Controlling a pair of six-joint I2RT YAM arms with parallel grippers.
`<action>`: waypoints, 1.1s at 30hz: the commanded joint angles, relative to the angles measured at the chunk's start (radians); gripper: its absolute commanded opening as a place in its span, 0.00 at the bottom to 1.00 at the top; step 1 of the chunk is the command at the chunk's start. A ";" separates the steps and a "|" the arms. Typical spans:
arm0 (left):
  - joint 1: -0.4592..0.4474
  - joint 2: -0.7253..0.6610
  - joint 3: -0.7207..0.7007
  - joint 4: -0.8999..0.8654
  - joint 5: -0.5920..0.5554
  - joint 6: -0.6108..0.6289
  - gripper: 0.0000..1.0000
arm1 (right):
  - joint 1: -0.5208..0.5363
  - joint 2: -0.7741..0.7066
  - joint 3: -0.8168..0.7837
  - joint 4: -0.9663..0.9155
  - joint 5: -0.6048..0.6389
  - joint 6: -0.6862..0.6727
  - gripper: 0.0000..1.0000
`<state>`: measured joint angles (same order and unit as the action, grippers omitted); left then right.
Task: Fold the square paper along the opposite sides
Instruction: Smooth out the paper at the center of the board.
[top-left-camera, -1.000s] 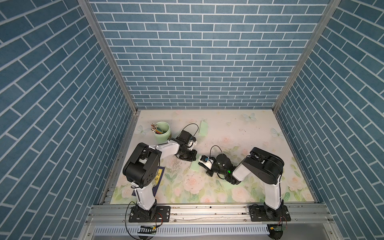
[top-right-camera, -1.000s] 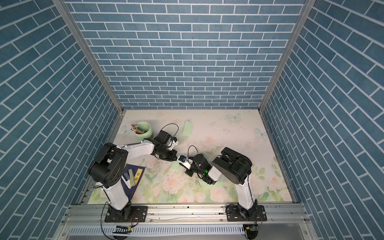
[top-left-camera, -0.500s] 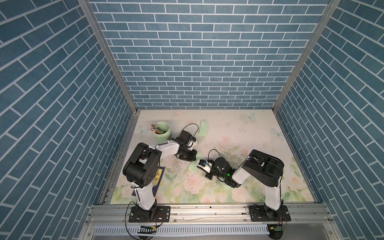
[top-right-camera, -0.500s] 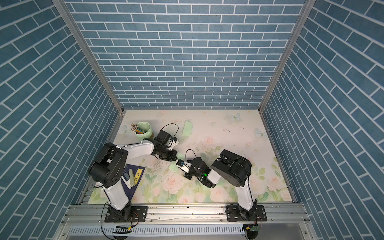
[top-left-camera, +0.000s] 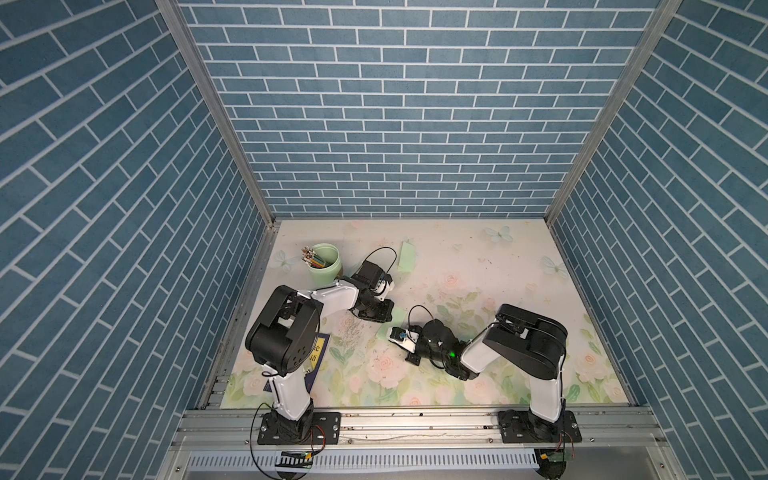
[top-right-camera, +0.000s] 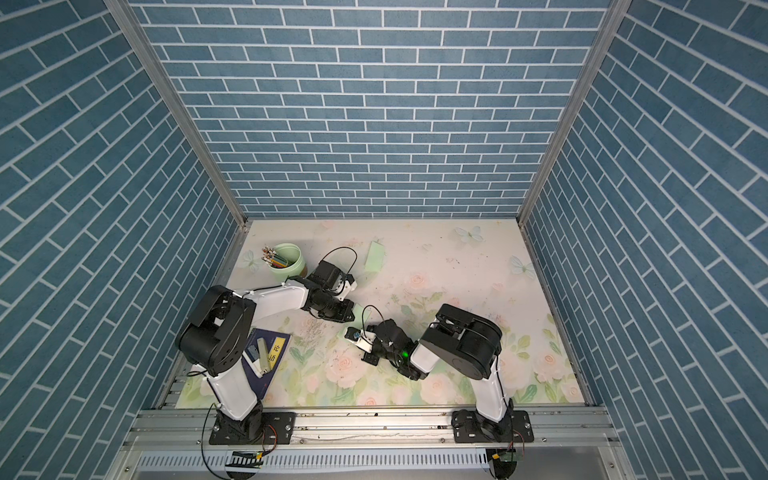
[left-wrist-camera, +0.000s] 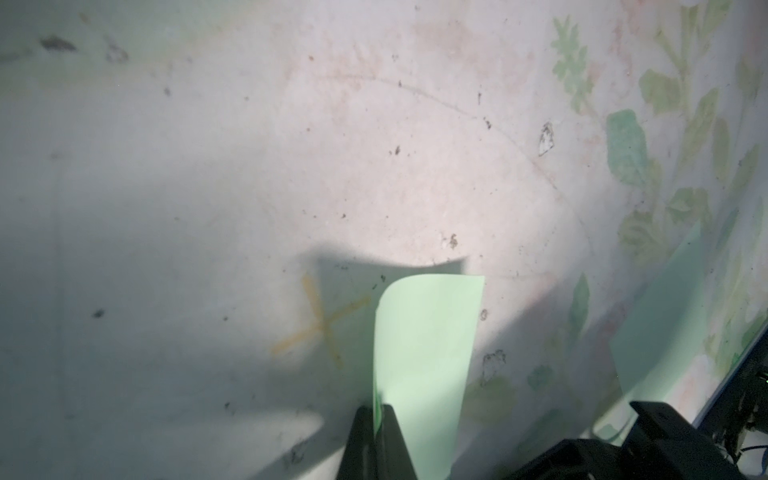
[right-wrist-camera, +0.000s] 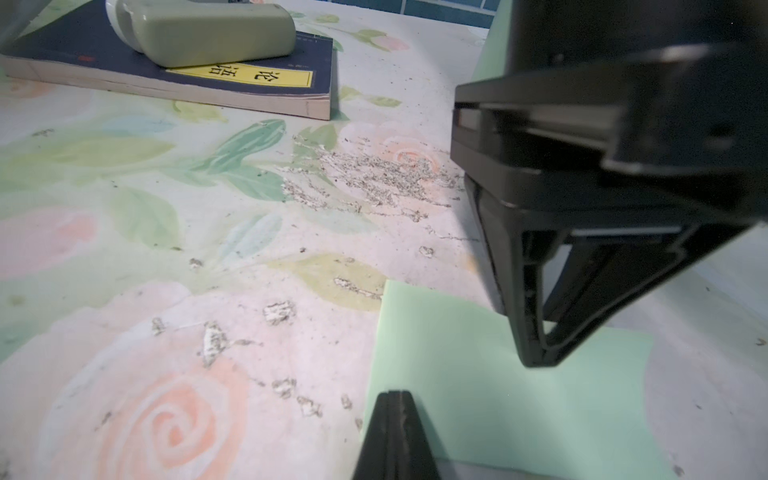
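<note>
The square paper (right-wrist-camera: 498, 395) is pale green and lies flat on the flowered table in the right wrist view. My left gripper (left-wrist-camera: 377, 411) is shut on one edge of it. From those jaws a strip of the paper (left-wrist-camera: 428, 340) rises and curls over. In the right wrist view the left fingers (right-wrist-camera: 536, 324) stand on the sheet. My right gripper (right-wrist-camera: 395, 395) is shut and empty, with its tips at the sheet's near edge. In both top views the left gripper (top-left-camera: 376, 318) (top-right-camera: 338, 313) and right gripper (top-left-camera: 411, 357) (top-right-camera: 371, 358) sit close together mid-table and hide most of the paper.
A green cup of pencils (top-left-camera: 324, 262) stands at the back left. A narrow green paper (top-left-camera: 407, 257) lies behind the left arm. A dark blue book (right-wrist-camera: 249, 83) with a pale green device (right-wrist-camera: 199, 33) on it lies front left. A yellow tape cross (left-wrist-camera: 322, 328) marks the table.
My right gripper has shifted a little toward the front left. The left arm has stayed in place with the paper's edge in its jaws.
</note>
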<state>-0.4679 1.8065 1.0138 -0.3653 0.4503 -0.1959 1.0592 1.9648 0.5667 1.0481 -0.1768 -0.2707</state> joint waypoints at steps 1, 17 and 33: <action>0.019 0.043 -0.045 -0.047 -0.117 0.016 0.00 | 0.028 0.013 -0.015 -0.155 -0.015 -0.022 0.00; 0.020 0.056 -0.043 -0.046 -0.107 0.016 0.00 | -0.038 -0.241 -0.017 -0.108 0.026 0.114 0.00; 0.022 0.040 -0.043 -0.046 -0.108 0.013 0.00 | -0.161 0.038 0.189 -0.243 0.148 0.271 0.00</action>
<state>-0.4641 1.8065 1.0130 -0.3618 0.4549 -0.1940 0.8948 1.9785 0.7410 0.8425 -0.0597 -0.0479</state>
